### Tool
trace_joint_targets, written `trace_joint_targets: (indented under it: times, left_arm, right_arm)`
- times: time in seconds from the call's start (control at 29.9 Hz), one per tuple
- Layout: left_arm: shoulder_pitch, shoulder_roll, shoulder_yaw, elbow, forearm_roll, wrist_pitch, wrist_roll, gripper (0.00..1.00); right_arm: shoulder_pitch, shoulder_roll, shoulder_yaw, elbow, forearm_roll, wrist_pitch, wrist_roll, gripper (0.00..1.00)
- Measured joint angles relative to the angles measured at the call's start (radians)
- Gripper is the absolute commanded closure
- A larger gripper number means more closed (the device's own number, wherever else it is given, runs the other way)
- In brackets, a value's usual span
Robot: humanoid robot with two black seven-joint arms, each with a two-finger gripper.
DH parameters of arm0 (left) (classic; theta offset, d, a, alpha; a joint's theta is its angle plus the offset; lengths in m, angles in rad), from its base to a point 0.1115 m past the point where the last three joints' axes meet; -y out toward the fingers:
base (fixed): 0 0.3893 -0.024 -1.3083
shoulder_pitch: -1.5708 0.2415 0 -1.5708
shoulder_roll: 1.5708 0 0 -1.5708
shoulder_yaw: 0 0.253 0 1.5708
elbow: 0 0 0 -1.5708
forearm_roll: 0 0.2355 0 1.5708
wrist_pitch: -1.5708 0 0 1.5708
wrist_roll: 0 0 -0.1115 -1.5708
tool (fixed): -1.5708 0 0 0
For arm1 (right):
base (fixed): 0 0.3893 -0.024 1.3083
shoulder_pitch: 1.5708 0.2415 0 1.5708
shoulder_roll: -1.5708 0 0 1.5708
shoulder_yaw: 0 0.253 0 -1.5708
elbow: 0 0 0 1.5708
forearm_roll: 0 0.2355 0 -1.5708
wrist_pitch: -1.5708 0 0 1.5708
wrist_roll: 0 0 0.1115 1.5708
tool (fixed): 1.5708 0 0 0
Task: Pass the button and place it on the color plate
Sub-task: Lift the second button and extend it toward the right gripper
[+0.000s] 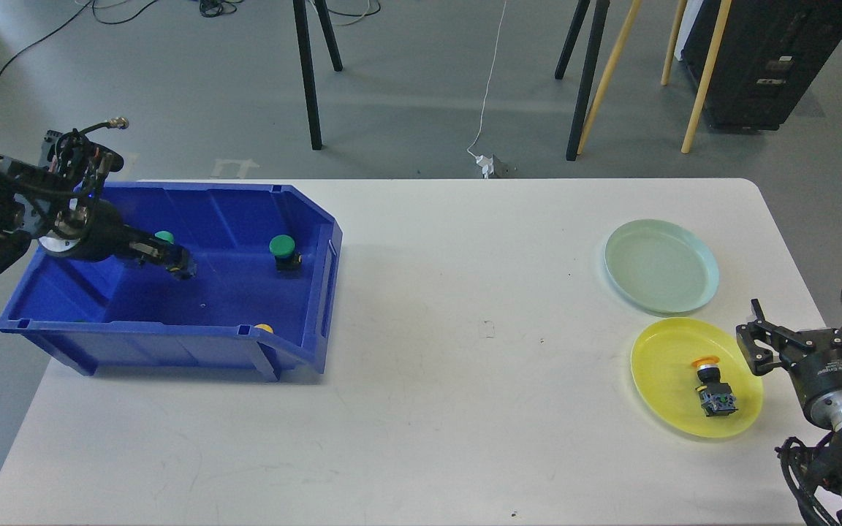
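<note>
My left gripper (pixel 178 263) is inside the blue bin (pixel 245 212), raised above its floor. It looks shut on a green-capped button (pixel 164 237). A second green button (pixel 283 250) stands upright at the bin's right side. A yellow cap (pixel 264 328) peeks over the bin's front wall. The pale green plate (pixel 661 265) is at the right and holds nothing. In front of it the yellow plate (pixel 662 351) holds an orange-capped button (pixel 710 386) lying on its side. My right gripper (pixel 807 325) is open and empty just right of the yellow plate.
The white table (pixel 465 351) spans the view, with its rounded right edge close to my right arm. Tripod legs, wooden poles and a black case stand on the floor behind the table.
</note>
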Motion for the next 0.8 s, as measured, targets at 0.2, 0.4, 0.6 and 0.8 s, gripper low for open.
trace_joint_targets:
  times: [0.2, 0.4, 0.6, 0.8]
  left_arm:
    - [0.035, 0.193, -0.192, -0.421, -0.269, -0.001, 0.000, 1.00]
    - [0.058, 0.065, -0.349, -0.536, -0.598, 0.000, 0.000, 1.00]
    - [0.062, -0.229, -0.416, -0.396, -0.730, 0.000, 0.000, 1.00]
    - [0.081, -0.402, -0.414, -0.228, -0.738, 0.000, 0.000, 1.00]
  right_arm:
    - [0.121, -0.078, -0.007, -0.019, -0.263, -0.038, -0.001, 0.00]
    - [0.376, -0.122, -0.043, -0.073, -0.389, -0.037, -0.119, 0.01]
    - [0.756, -0.116, -0.474, -0.160, -0.527, -0.018, -0.125, 0.01]
    - [0.942, 0.035, -0.701, -0.215, -0.552, -0.018, -0.109, 0.01]
